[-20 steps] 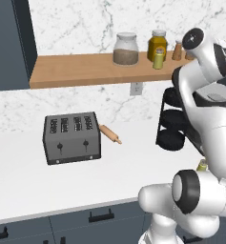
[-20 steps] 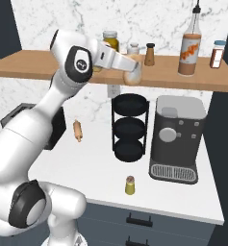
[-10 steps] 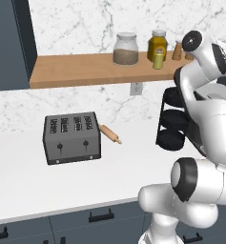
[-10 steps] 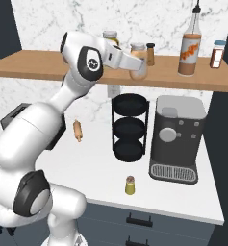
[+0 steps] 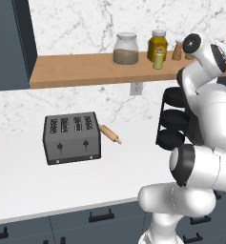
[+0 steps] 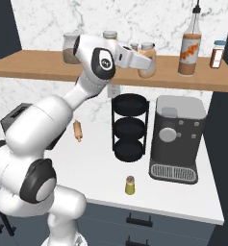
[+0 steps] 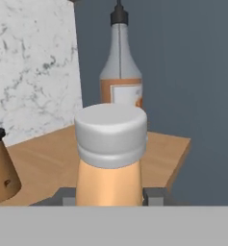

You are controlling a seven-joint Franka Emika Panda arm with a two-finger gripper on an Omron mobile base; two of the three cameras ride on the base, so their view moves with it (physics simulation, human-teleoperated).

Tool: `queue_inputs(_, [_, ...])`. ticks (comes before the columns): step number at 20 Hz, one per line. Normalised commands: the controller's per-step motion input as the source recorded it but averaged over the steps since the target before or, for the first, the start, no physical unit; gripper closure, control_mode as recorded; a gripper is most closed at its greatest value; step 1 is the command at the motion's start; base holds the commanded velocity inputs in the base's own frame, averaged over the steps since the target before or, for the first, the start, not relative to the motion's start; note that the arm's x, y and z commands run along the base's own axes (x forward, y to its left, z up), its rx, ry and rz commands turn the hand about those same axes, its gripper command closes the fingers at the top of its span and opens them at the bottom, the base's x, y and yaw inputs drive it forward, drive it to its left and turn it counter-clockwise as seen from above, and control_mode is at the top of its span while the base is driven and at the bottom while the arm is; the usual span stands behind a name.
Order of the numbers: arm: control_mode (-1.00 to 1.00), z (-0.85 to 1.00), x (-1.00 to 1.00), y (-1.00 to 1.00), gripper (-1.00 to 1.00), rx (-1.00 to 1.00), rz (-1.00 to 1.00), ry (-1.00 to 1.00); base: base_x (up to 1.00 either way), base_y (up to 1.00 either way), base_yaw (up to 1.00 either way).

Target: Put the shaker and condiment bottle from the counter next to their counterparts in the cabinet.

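Pincer clamped on the condiment bottle, carried upright at shelf height so it sets down flat. Beyond it, the cabinet board, then the reddish-brown bottle counterpart. Shaker waits on the tabletop

On the white tabletop we saw a dark grey four-slot toaster, with a wooden rolling pin lying just beside its right end. Near the wall we found a black three-tier round rack, and just to its right a dark coffee machine. We noted a marble backsplash behind everything. Two glass jars sat up above, one with brownish contents and one with yellow contents. Below the tabletop we saw dark blue-grey drawer fronts with black handles.
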Motion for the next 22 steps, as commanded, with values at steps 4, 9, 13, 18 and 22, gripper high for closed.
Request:
queue_inputs(4, [-1.00,0.00,0.29,-0.26,1.00,0.00,0.00,0.00,0.00,0.00,0.00])
queue_inputs(9, [-1.00,0.00,0.28,-0.27,1.00,0.00,0.00,0.00,0.00,0.00,0.00])
queue_inputs(13, [-1.00,0.00,0.28,-0.20,1.00,0.00,0.00,0.00,0.00,0.00,0.00])
queue_inputs(18, [-1.00,0.00,0.22,-0.13,1.00,0.00,0.00,0.00,0.00,0.00,0.00])
queue_inputs(22, [-1.00,0.00,0.18,-0.12,1.00,0.00,0.00,0.00,0.00,0.00,0.00])
